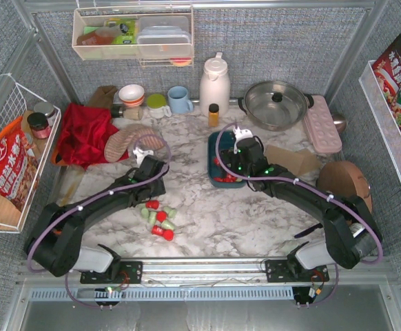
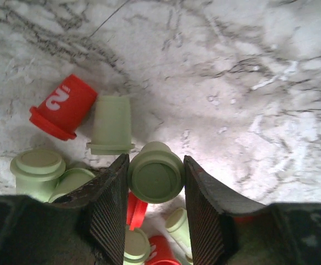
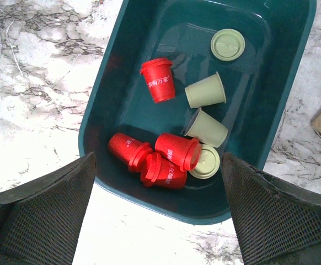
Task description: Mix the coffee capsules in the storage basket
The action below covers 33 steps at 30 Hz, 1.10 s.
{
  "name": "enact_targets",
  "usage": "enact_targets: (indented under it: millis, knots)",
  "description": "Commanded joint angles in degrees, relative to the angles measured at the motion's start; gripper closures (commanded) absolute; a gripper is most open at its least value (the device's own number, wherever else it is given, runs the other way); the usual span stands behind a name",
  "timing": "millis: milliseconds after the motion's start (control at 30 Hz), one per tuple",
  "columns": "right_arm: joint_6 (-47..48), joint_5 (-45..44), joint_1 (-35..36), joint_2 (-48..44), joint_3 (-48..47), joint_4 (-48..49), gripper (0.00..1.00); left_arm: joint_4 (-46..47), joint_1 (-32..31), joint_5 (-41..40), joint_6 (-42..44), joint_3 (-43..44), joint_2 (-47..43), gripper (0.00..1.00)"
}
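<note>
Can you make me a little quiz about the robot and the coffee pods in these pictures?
1. True or false: the right gripper is holding something.
2. How many red capsules lie in the storage basket?
3. The left gripper pinches one capsule. Its colour is: A red, B green, C blue.
Key: 1 false; 2 four; 3 B.

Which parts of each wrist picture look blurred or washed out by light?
Left wrist view: marble table washed out at right, fingers dark and soft at the bottom. Right wrist view: storage basket floor carries a pale sheen, red capsules sharp.
</note>
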State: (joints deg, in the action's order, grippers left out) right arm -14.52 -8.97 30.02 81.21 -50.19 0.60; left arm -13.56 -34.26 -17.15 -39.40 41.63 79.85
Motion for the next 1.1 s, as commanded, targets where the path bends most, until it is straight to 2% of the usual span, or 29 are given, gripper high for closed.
enact_targets:
  millis: [0,167,400,567,733,933,1067]
  knots:
    - [-0.61,2.38,0.21,-0.58,-0.77,0.96,0.01,6.67,-0.22,3.83,2.65,0.37,-3.12,0.6]
    - [-1.86,10.62,0.21,-1.92,-0.54,3.21,0.01,21.77,-1.77,6.51,9.28,-3.04,-8.56,0.61]
    - [-5.77,21.8,0.54,-3.56,-0.3,6.03,0.01,62.72,-5.63,15.62,22.16,-18.25,-10.99,0.62]
    - [-8.85,27.79,1.11,-3.2,-3.76,1.78,0.01,83.6,-11.28,18.26,33.08,-25.14,-7.15,0.62]
    - [-7.83,29.65,3.28,-2.93,-6.48,-3.97,0.01,94.19,-17.28,21.26,43.59,-26.17,-0.72,0.6]
    - [-5.69,29.18,3.99,-4.74,-6.47,-9.08,0.06,108.67,-19.29,23.23,48.71,-26.97,7.6,0.58]
    - [-4.82,28.31,4.16,-5.67,-6.03,-11.12,0.1,108.57,-20.25,23.62,50.07,-25.0,10.08,0.58]
